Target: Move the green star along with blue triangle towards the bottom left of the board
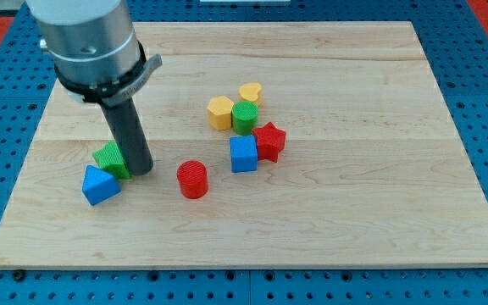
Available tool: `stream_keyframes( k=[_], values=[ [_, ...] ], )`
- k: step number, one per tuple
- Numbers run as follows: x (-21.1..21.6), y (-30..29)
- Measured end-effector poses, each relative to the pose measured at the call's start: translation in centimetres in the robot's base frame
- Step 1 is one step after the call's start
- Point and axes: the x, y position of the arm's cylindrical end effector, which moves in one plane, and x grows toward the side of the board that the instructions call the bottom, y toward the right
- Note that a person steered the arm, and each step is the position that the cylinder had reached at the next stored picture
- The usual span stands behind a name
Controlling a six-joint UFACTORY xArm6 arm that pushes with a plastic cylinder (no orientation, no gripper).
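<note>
On the wooden board [354,212], my tip [142,170], a bare rod grasping nothing, touches the green star [110,159] on its left; the blue triangle [100,185] sits just beyond, lower left. A red cylinder [192,179] stands right of the tip.

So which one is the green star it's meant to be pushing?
Look at the wooden board, on the view's left side, where the dark rod comes down. My tip sits just right of the green star. It touches the blue triangle; the other green block, a cylinder, sits among the yellow ones.

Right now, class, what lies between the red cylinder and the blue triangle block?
In the camera view, my tip lies between red cylinder and blue triangle block, beside green star.
</note>
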Motion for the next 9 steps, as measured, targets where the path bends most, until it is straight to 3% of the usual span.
stream_keyframes(
  k=[2, 3, 6, 8, 9],
  values=[
    [1.5, -0.7],
    [1.6, -3.9],
    [-1.6, 1.6],
    [-1.5, -7.5],
    [2.4, -5.5]
  ],
)
